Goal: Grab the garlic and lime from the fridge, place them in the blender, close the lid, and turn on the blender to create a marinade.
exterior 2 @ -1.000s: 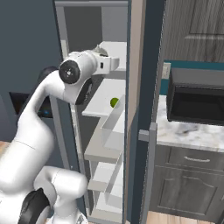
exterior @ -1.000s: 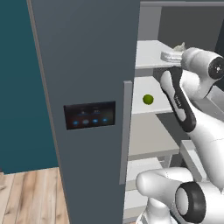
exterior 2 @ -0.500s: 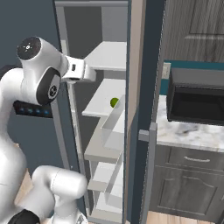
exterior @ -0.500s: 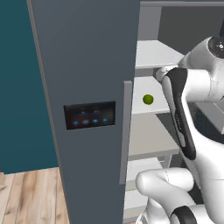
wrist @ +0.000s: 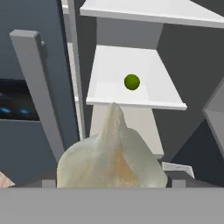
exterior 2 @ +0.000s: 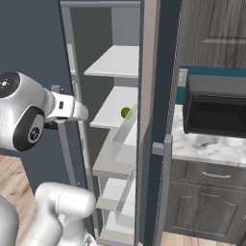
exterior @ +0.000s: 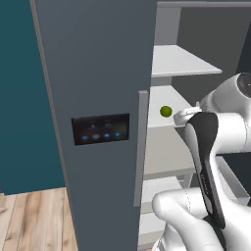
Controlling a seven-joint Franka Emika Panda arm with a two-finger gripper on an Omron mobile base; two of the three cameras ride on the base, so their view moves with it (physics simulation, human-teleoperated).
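Room: a kitchen with a teal wall (exterior: 24,98), a wood plank floor (exterior: 34,220) and dark grey cabinets (exterior 2: 211,29) to the right of the fridge.
Fridge: the tall grey fridge (exterior: 98,73) stands with its right door swung open; the closed left door's flat face is nearest in the left base view and blocks much of the inside from that side.
Surface: a pale marbled surface (exterior 2: 211,146) runs beside the fridge, over grey drawers.
Microwave: a black microwave (exterior 2: 216,108) sits on the surface, against the teal wall.
Shelves: pale shelves (wrist: 131,94) are stacked inside the fridge; a clear door bin (exterior 2: 122,137) juts out just below the lime's shelf in the right base view.
Handle: a long upright grey handle (exterior: 141,147) runs along the left door's edge, between the panel and the shelves.
Panel: a dark panel (exterior: 100,130) on the left door shows small blue lights; its marks are too small to read.
Hand: the hand (exterior 2: 82,113) hangs outside the fridge, in front of the shelves and aimed at them, its jaws held wide around the garlic; the bulb hides the fingertips.
Garlic: a pale, pointed garlic (wrist: 111,157) sits right before the hand camera, clear of any shelf.
Lime: the lime (wrist: 132,81) rests alone on the second shelf from the top, near its middle, well apart from the hand.
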